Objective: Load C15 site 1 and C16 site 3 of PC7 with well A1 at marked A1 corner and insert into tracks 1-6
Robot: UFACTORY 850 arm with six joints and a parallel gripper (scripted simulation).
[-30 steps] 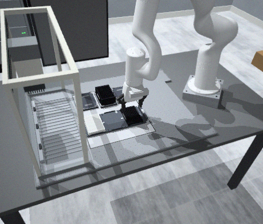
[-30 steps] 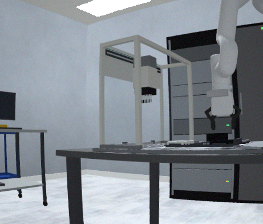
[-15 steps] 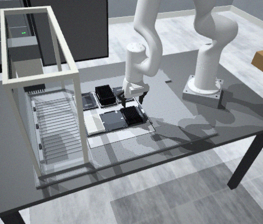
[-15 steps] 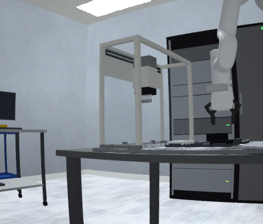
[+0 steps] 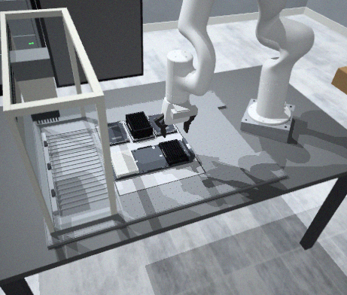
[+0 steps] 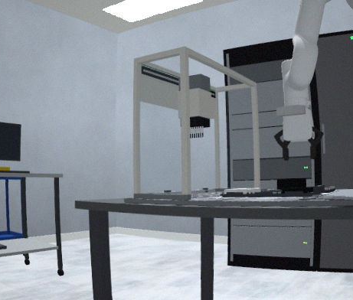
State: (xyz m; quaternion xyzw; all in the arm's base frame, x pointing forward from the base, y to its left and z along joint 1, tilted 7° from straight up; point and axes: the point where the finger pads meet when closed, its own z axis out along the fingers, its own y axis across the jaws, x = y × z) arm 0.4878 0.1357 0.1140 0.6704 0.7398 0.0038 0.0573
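The plate carrier PC7 (image 5: pixel 157 159) lies on the apron in front of the rails. A black plate, C15 (image 5: pixel 173 151), sits on its end site nearest the arm base; the grey site beside it is bare. The deep-well block C51 (image 5: pixel 139 125) stands in the middle nest. A flat dark plate, C16 (image 5: pixel 117 133), lies in the nest nearest the instrument. The nest nearest the arm (image 5: pixel 166 129) is empty. My gripper (image 5: pixel 176 127) is open and empty, raised above that nest and the carrier's end. It also shows in the exterior view (image 6: pixel 299 148), well above the table.
The instrument frame (image 5: pixel 56 124) with its loading rails (image 5: pixel 74 169) stands at the left of the table. Its pipetting head (image 6: pixel 199 103) hangs inside the frame. The arm's base (image 5: pixel 268 120) is at the right. A dark cabinet stands behind the table.
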